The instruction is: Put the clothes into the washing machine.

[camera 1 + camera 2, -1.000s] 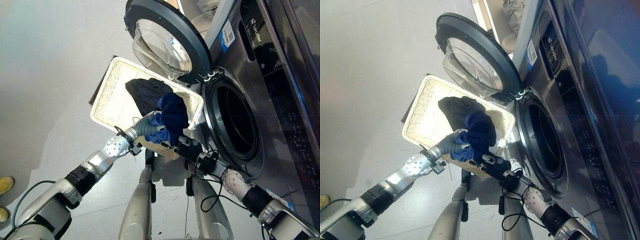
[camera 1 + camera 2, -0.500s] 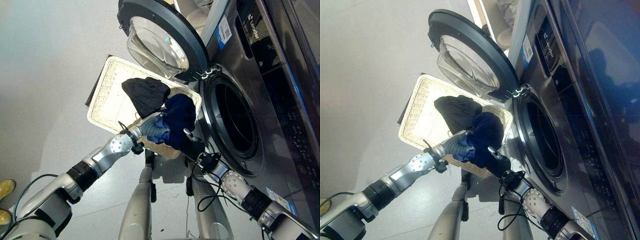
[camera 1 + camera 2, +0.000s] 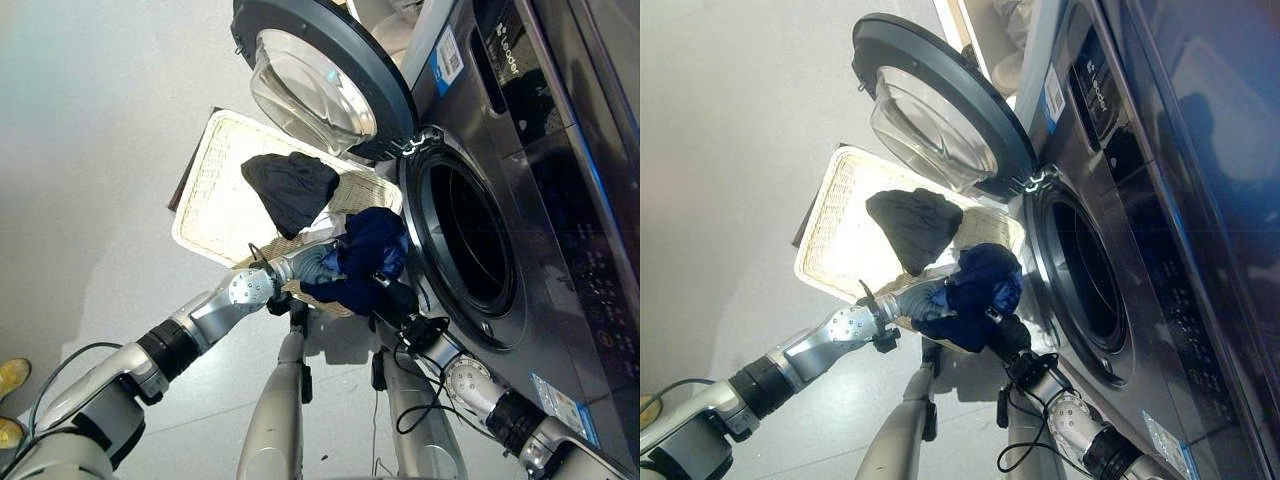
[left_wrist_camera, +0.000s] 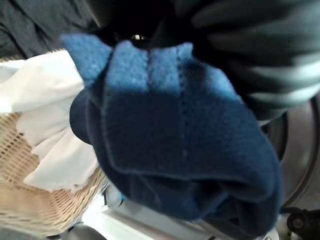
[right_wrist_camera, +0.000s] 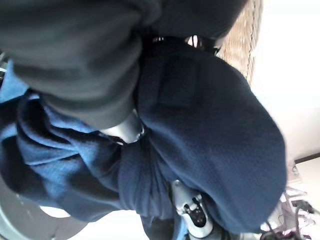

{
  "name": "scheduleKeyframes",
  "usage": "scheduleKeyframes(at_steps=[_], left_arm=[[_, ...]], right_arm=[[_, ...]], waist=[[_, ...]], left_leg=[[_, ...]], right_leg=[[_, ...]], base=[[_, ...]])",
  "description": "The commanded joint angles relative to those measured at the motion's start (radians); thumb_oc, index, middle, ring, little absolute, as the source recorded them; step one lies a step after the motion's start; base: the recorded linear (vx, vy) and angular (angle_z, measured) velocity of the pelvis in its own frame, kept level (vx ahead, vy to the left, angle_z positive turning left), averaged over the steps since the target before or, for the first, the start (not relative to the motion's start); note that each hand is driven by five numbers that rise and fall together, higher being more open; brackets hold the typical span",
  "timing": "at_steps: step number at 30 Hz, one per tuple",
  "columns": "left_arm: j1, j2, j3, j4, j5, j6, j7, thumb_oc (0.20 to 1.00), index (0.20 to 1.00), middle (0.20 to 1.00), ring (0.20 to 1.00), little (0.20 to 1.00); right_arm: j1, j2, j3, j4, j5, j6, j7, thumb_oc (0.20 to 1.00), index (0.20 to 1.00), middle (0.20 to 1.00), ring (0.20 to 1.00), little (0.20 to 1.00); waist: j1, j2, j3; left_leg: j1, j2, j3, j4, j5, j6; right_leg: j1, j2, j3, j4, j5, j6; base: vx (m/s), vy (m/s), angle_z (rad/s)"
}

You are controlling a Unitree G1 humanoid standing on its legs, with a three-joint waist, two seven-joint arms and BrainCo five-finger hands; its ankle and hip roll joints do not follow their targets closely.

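Observation:
A dark blue garment (image 3: 368,262) hangs bunched between my two hands, just past the near right corner of the wicker basket (image 3: 212,190) and close in front of the washing machine's round opening (image 3: 465,245). My left hand (image 3: 316,266) is buried in the garment's left side, where the blue cloth (image 4: 175,150) drapes over it. From below right, my right hand (image 3: 397,300) holds it, with silver fingers (image 5: 125,129) curled into the folds (image 5: 210,150). A black garment (image 3: 290,190) lies in the basket.
The machine's round door (image 3: 320,80) stands open above the basket's far end. White cloth (image 4: 45,125) lies bunched in the basket. A person's yellow shoes (image 3: 12,375) stand at the far left on the grey floor. The machine's front panel (image 3: 560,250) runs down the right side.
My left hand has carried the blue garment to the right, from over the basket's corner to just in front of the drum opening, and my right hand has just closed on it. The black garment has stayed in the basket.

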Motion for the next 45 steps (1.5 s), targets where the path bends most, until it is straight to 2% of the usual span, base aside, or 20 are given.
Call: scheduleKeyframes(at_steps=[1,5,8,10,14,19,25,26,30,31,33,34,35,36,37,38,39,42,44,45], left_arm=[[0.065,0.002,-0.051,0.010,0.052,0.066,0.024,1.000,1.000,1.000,1.000,1.000],[0.081,-0.008,-0.024,0.037,0.091,0.114,0.155,1.000,1.000,1.000,1.000,1.000],[0.095,-0.026,0.012,0.094,0.104,0.221,0.407,1.000,1.000,1.000,1.000,1.000],[0.095,-0.039,0.042,0.139,0.086,0.228,0.491,1.000,1.000,1.000,1.000,1.000],[0.117,-0.058,0.144,0.223,0.067,0.242,0.712,1.000,1.000,1.000,1.000,1.000],[0.111,-0.070,0.226,0.307,-0.038,0.228,0.740,1.000,1.000,1.000,1.000,1.000],[0.121,-0.137,0.295,0.429,-0.252,0.145,0.656,1.000,1.000,1.000,1.000,1.000],[0.139,-0.162,0.305,0.456,-0.296,0.125,0.642,1.000,1.000,1.000,1.000,1.000],[0.195,-0.189,0.307,0.483,-0.353,0.084,0.635,1.000,1.000,1.000,1.000,1.000],[0.231,-0.193,0.315,0.490,-0.357,0.058,0.629,1.000,1.000,1.000,1.000,1.000],[0.246,-0.192,0.318,0.492,-0.361,0.053,0.624,1.000,1.000,1.000,1.000,1.000],[0.264,-0.192,0.326,0.506,-0.365,0.037,0.621,1.000,1.000,1.000,1.000,1.000],[0.270,-0.193,0.329,0.511,-0.367,0.030,0.618,1.000,1.000,1.000,1.000,1.000],[0.282,-0.192,0.336,0.512,-0.368,0.026,0.616,1.000,1.000,1.000,1.000,1.000],[0.288,-0.183,0.335,0.503,-0.366,0.016,0.627,1.000,1.000,1.000,1.000,1.000],[0.296,-0.174,0.334,0.485,-0.370,0.008,0.644,1.000,1.000,1.000,1.000,1.000],[0.296,-0.173,0.336,0.482,-0.370,0.007,0.647,1.000,1.000,1.000,1.000,1.000],[0.269,-0.156,0.369,0.441,-0.367,-0.028,0.722,1.000,1.000,1.000,1.000,1.000],[0.238,-0.151,0.389,0.427,-0.370,-0.038,0.743,1.000,1.000,1.000,1.000,1.000],[0.224,-0.150,0.394,0.422,-0.368,-0.041,0.755,1.000,1.000,1.000,1.000,1.000]], right_arm=[[-0.073,0.051,-0.010,-0.145,-0.029,-0.088,0.052,0.200,0.200,0.200,0.200,0.200],[-0.071,0.063,-0.033,-0.124,-0.026,-0.143,0.017,0.200,0.200,0.200,0.200,0.200],[-0.066,0.091,-0.077,-0.068,0.008,-0.247,-0.029,0.200,0.200,0.200,0.200,0.200],[-0.074,0.104,-0.108,-0.034,0.038,-0.286,-0.045,0.200,0.200,0.200,0.200,0.200],[-0.104,0.119,-0.267,0.109,0.287,-0.335,-0.068,0.200,0.200,0.200,0.200,0.200],[-0.197,0.098,-0.462,0.263,0.404,-0.388,-0.148,0.200,0.200,0.200,0.200,0.200],[-0.385,0.009,-0.658,0.481,0.471,-0.450,-0.290,0.200,0.200,0.200,0.200,0.200],[-0.435,-0.028,-0.702,0.528,0.490,-0.513,-0.330,0.200,0.200,0.200,0.200,0.200],[-0.507,-0.110,-0.774,0.548,0.512,-0.634,-0.380,0.200,0.200,0.200,0.200,0.200],[-0.514,-0.135,-0.814,0.511,0.512,-0.737,-0.415,0.200,0.200,0.200,0.200,0.200],[-0.515,-0.149,-0.842,0.476,0.512,-0.816,-0.431,0.200,0.200,0.200,0.200,0.200],[-0.509,-0.165,-0.877,0.441,0.512,-0.909,-0.450,0.200,0.200,0.200,0.200,0.200],[-0.505,-0.171,-0.883,0.427,0.512,-0.954,-0.462,0.200,0.200,0.200,0.200,0.200],[-0.497,-0.198,-0.902,0.416,0.512,-1.069,-0.488,0.200,0.200,0.200,0.200,0.200],[-0.509,-0.245,-0.897,0.448,0.499,-1.134,-0.497,0.219,0.219,0.219,0.219,0.219],[-0.513,-0.282,-0.893,0.450,0.463,-1.145,-0.530,0.906,0.906,0.906,0.906,0.906],[-0.517,-0.287,-0.893,0.450,0.446,-1.145,-0.546,1.000,1.000,1.000,1.000,1.000],[-0.524,-0.333,-0.885,0.410,0.364,-1.079,-0.649,1.000,1.000,1.000,1.000,1.000],[-0.519,-0.316,-0.881,0.382,0.435,-0.994,-0.598,1.000,1.000,1.000,1.000,1.000],[-0.513,-0.307,-0.879,0.393,0.509,-0.922,-0.522,1.000,1.000,1.000,1.000,1.000]], waist=[[-0.024,0.002,-0.017],[-0.022,0.008,-0.017],[-0.020,0.018,-0.017],[-0.019,0.023,-0.017],[-0.010,0.062,-0.017],[-0.002,0.116,-0.017],[0.012,0.163,-0.017],[0.015,0.173,-0.017],[0.017,0.189,-0.017],[0.015,0.191,-0.017],[0.014,0.191,-0.017],[0.010,0.187,-0.017],[0.010,0.186,-0.017],[0.004,0.181,-0.017],[0.001,0.179,-0.017],[-0.002,0.177,-0.017],[-0.002,0.179,-0.017],[-0.013,0.172,-0.017],[-0.018,0.165,-0.017],[-0.020,0.160,-0.017]], left_leg=[[-0.049,-0.089,0.031,0.066,-0.043,0.041],[-0.057,-0.086,0.035,0.069,-0.040,0.039],[-0.068,-0.084,0.037,0.076,-0.040,0.037],[-0.081,-0.083,0.040,0.080,-0.035,0.036],[-0.102,-0.087,0.044,0.091,-0.034,0.030],[-0.114,-0.092,0.055,0.098,-0.031,0.021],[-0.132,-0.101,0.058,0.121,-0.041,0.014],[-0.139,-0.103,0.057,0.125,-0.042,0.013],[-0.174,-0.100,0.063,0.131,-0.035,0.014],[-0.180,-0.098,0.064,0.131,-0.036,0.016],[-0.186,-0.097,0.066,0.132,-0.037,0.016],[-0.192,-0.095,0.066,0.133,-0.037,0.017],[-0.192,-0.094,0.067,0.134,-0.037,0.018],[-0.199,-0.092,0.066,0.134,-0.037,0.019],[-0.209,-0.091,0.067,0.136,-0.034,0.020],[-0.208,-0.092,0.065,0.142,-0.042,0.019],[-0.216,-0.091,0.066,0.144,-0.036,0.020],[-0.232,-0.091,0.070,0.160,-0.036,0.017],[-0.240,-0.092,0.072,0.169,-0.038,0.017],[-0.242,-0.094,0.072,0.175,-0.042,0.017]], right_leg=[[-0.038,0.046,0.008,0.089,-0.055,0.050],[-0.045,0.044,0.001,0.097,-0.060,0.049],[-0.056,0.044,0.000,0.119,-0.074,0.047],[-0.069,0.043,0.001,0.128,-0.075,0.046],[-0.092,0.034,-0.003,0.163,-0.098,0.039],[-0.114,0.016,-0.014,0.188,-0.112,0.038],[-0.136,0.001,-0.022,0.218,-0.135,0.036],[-0.143,0.001,-0.022,0.223,-0.139,0.035],[-0.177,0.007,-0.017,0.231,-0.137,0.027],[-0.183,0.012,-0.013,0.236,-0.143,0.025],[-0.190,0.016,-0.010,0.239,-0.144,0.024],[-0.194,0.019,-0.008,0.242,-0.145,0.024],[-0.195,0.020,-0.006,0.243,-0.145,0.024],[-0.201,0.024,-0.002,0.246,-0.144,0.024],[-0.210,0.029,0.003,0.248,-0.140,0.021],[-0.208,0.031,0.007,0.256,-0.151,0.021],[-0.216,0.032,0.007,0.256,-0.143,0.020],[-0.235,0.037,0.017,0.260,-0.136,0.023],[-0.241,0.038,0.019,0.258,-0.131,0.024],[-0.241,0.037,0.019,0.256,-0.131,0.024]], base=[[0.01,-0.063,0.04],[0.02,-0.024,-0.05],[0.02,-0.018,-0.07],[0.02,-0.021,-0.09],[0.02,-0.016,-0.03],[0.04,-0.010,0.05],[0.03,-0.018,0.01],[0.02,-0.036,-0.11],[0.01,-0.010,0.00],[0.00,0.000,0.00],[0.01,-0.009,-0.03],[0.00,-0.018,-0.10],[0.03,-0.031,-0.08],[0.01,-0.025,-0.08],[0.04,-0.019,-0.04],[0.01,-0.004,-0.04],[0.00,0.000,0.00],[0.00,-0.002,-0.02],[0.01,-0.013,-0.04],[0.00,0.000,0.00]])
